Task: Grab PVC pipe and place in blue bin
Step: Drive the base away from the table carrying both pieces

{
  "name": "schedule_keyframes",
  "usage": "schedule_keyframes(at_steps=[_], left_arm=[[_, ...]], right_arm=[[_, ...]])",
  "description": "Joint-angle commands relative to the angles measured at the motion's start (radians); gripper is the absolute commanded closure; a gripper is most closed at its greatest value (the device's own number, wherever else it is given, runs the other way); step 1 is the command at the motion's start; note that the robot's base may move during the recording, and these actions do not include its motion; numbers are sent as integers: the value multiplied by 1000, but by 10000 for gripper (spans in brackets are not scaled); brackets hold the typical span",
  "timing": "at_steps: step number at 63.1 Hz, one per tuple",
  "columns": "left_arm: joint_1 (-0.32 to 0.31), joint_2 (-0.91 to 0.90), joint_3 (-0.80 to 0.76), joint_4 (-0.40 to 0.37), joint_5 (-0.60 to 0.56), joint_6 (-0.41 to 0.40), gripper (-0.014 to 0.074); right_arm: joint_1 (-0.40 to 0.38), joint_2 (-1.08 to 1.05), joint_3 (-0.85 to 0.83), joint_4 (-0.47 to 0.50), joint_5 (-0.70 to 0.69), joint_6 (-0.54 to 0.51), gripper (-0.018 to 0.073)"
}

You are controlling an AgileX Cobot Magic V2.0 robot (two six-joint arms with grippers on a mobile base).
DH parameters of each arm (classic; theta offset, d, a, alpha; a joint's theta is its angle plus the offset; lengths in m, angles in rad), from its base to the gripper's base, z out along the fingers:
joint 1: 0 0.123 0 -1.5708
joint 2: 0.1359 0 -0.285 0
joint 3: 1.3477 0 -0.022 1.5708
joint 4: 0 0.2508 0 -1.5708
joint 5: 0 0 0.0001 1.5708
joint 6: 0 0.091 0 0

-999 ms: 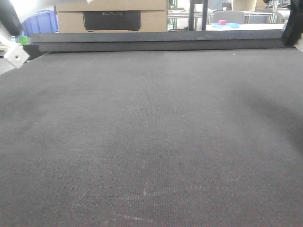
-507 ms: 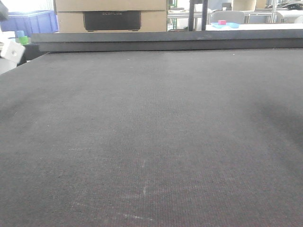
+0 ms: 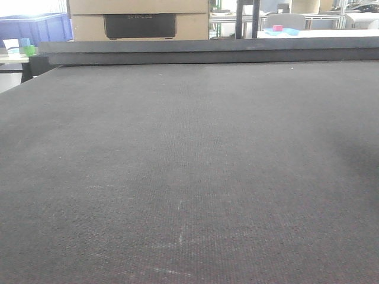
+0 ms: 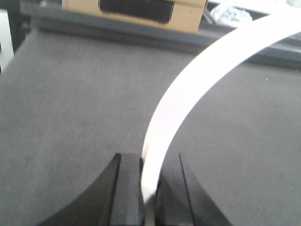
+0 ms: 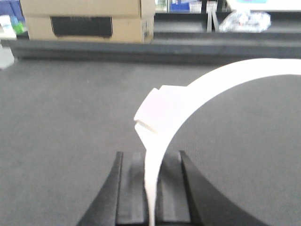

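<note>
Grip status, left arm: the left gripper (image 4: pixel 149 162) is clamped narrow on a white curved PVC pipe (image 4: pixel 188 89), black fingers (image 4: pixel 128 188) pressing it from both sides. The pipe rises from between the jaws and arcs up toward the table's far right corner, clear of the surface.

Right arm: the right gripper (image 5: pixel 149 157) is likewise closed narrow on a white curved piece with a square collar (image 5: pixel 155 113), which bends away to the right above the table. Whether the two white lengths are one item cannot be told from these views.

Work surface: the dark grey fabric-covered table (image 3: pixel 189 165) has a raised dark ledge (image 3: pixel 207 50) along its far edge. A brown cardboard box with a black panel (image 3: pixel 139 18) stands beyond that edge, left of centre.

Destination: the blue plastic bin (image 3: pixel 35 26) sits beyond the far left corner of the table, well apart from both held pieces.
</note>
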Motion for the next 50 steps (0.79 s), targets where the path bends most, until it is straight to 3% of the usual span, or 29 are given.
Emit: schedule_keyframes(at_steps=[1,24,34,50], left_arm=[[2,-27,-2,46,-62,-7,707],[2,-185,-2,70,-100,-3,707],[2,-261,26,145,-100,-3,707],[2,-378,55,145,10,-3,707]], right_arm=[[1,-43,0,-14,-62,-6,727],[1,-121,0,-14,-62,-6,727],[1,-121,0,-14,-48,-6,727],[1,-121,0,-14,-48,-6,727]])
